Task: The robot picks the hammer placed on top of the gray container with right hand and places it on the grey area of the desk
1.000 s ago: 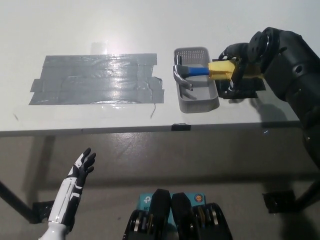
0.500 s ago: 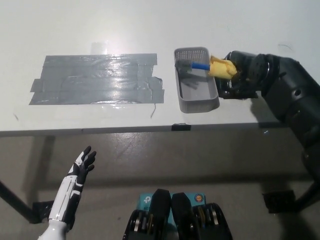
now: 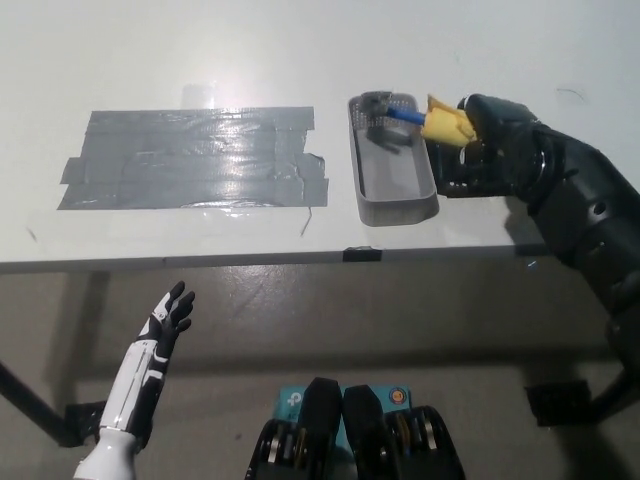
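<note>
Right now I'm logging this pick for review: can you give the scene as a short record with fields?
hammer: yellow-and-blue-handled hammer with grey metal head over the container's far end
container: grey perforated plastic container on the white desk
right hand: black right hand shut on hammer's yellow grip
left hand: white left hand open, below the desk edge, resting
target: grey taped area, left of container, bare
</note>
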### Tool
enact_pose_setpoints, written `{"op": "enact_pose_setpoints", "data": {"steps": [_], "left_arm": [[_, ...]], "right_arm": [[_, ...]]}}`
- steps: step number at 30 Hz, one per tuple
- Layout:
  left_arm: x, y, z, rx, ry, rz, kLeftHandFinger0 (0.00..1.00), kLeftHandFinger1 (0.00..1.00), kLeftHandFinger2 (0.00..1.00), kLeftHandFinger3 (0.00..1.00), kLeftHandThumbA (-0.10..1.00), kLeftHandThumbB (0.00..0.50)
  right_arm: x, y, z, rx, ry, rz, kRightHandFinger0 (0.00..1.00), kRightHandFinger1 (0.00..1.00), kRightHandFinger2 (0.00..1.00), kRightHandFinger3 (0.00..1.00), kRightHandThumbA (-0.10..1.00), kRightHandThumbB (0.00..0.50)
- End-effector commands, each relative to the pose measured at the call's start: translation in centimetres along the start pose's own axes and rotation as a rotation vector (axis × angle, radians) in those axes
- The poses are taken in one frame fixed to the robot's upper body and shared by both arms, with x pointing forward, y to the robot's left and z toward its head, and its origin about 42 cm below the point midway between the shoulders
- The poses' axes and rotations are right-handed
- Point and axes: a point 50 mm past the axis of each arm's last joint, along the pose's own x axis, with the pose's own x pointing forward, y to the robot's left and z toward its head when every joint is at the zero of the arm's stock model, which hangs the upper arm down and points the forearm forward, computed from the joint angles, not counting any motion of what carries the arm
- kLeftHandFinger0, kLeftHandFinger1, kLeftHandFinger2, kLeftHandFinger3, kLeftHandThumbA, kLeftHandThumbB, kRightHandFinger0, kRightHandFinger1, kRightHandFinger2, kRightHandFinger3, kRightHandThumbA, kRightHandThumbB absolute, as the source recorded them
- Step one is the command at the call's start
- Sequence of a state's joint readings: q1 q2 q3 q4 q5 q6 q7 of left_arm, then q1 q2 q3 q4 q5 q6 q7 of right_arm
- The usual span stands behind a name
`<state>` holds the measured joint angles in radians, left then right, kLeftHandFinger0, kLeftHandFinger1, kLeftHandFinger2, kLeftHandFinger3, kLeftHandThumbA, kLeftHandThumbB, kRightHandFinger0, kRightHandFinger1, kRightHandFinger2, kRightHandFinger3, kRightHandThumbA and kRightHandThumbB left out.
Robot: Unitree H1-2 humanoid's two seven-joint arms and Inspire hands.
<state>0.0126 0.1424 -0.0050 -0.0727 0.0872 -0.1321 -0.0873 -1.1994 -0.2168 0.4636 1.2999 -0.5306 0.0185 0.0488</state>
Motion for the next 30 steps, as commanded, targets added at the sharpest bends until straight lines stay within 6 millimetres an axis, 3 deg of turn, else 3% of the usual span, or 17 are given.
{"op": "enact_pose_setpoints", "data": {"steps": [1, 3, 5, 12, 15, 17, 21, 23, 26, 29, 30], "left_arm": [[1.0, 0.4, 1.2, 0.015, -0.057, -0.033, 1.0, 1.0, 1.0, 1.0, 1.0, 0.174], [1.0, 0.4, 1.2, 0.011, -0.055, -0.033, 1.0, 1.0, 1.0, 1.0, 1.0, 0.177], [1.0, 0.4, 1.2, 0.011, -0.053, -0.034, 1.0, 1.0, 1.0, 1.0, 1.0, 0.177], [1.1, 0.4, 1.1, 0.012, -0.049, -0.04, 1.0, 1.0, 1.0, 1.0, 1.0, 0.181], [1.0, 0.4, 1.1, 0.013, -0.05, -0.041, 1.0, 1.0, 1.0, 1.0, 1.0, 0.184], [1.1, 0.5, 1.2, 0.013, -0.049, -0.043, 1.0, 1.0, 1.0, 1.0, 1.0, 0.193], [1.1, 0.5, 1.2, 0.018, -0.05, -0.041, 1.0, 1.0, 1.0, 1.0, 1.0, 0.199], [1.1, 0.3, 1.2, 0.023, -0.054, -0.044, 1.0, 1.0, 1.0, 1.0, 1.0, 0.197], [1.0, 0.3, 1.2, 0.021, -0.052, -0.047, 1.0, 1.0, 1.0, 1.0, 1.0, 0.201], [1.1, 0.2, 1.3, 0.027, -0.053, -0.052, 1.0, 1.0, 1.0, 1.0, 1.0, 0.209], [1.1, 0.2, 1.4, 0.028, -0.054, -0.052, 1.0, 1.0, 1.0, 1.0, 1.0, 0.215]], "right_arm": [[-0.5, -9.4, 3.3, 0.143, -0.165, -0.352, 0.08, 0.58, 0.93, 0.87, -0.1, 0.169], [-0.7, -10.5, 4.0, 0.155, -0.199, -0.379, 0.05, 0.54, 0.89, 0.9, -0.1, 0.175], [-0.8, -11.4, 4.6, 0.18, -0.217, -0.382, 0.04, 0.54, 0.89, 0.95, -0.1, 0.128], [-1.5, -13.8, 7.2, 0.196, -0.291, -0.431, 0.04, 0.58, 0.93, 1.0, -0.1, 0.12], [-1.6, -14.1, 8.2, 0.208, -0.331, -0.45, 0.02, 0.55, 0.88, 0.99, -0.1, 0.138], [-1.6, -14.3, 9.0, 0.179, -0.341, -0.464, 0.0, 0.5, 0.82, 0.91, -0.1, 0.158], [-1.6, -13.9, 11.2, 0.141, -0.365, -0.454, 0.0, 0.48, 0.84, 0.97, -0.1, 0.138], [-1.5, -13.2, 12.6, 0.165, -0.403, -0.423, 0.02, 0.5, 0.83, 0.92, -0.1, 0.175], [-1.6, -12.3, 14.8, 0.179, -0.422, -0.372, 0.05, 0.52, 0.85, 0.88, -0.1, 0.176], [-2.0, -11.0, 17.9, 0.159, -0.493, -0.37, 0.0, 0.39, 0.76, 0.77, -0.1, 0.181], [-2.1, -10.6, 18.9, 0.161, -0.502, -0.364, 0.0, 0.39, 0.77, 0.79, -0.1, 0.174]]}}
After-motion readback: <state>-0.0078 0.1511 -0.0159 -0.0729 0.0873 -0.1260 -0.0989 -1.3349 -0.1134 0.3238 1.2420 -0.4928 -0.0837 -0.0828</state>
